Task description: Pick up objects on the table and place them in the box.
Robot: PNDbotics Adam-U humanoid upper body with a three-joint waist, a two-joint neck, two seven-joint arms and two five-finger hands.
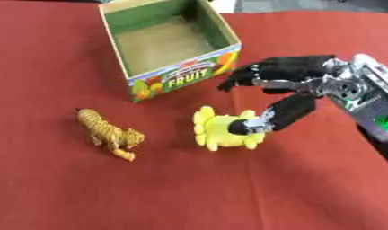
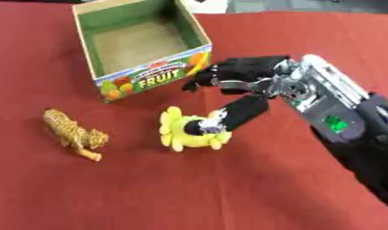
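A yellow toy with bumpy petals [image 1: 217,132] lies on the red table in front of the box. My right hand [image 1: 285,81] comes in from the right and hovers over it. The thumb tip [image 1: 243,127] is above the toy, while the fingers [image 1: 248,74] stretch out above it toward the box, so the hand is open. A striped toy tiger [image 1: 109,133] stands to the left of the yellow toy. The open cardboard box [image 1: 181,77], marked FRUIT on its front, sits at the back and shows nothing inside. My left hand shows in no view.
The red cloth [image 1: 189,193] covers the whole table. The box's front wall stands a short way behind the yellow toy and close to my fingers. A pale floor strip [image 1: 307,5] shows past the table's far edge.
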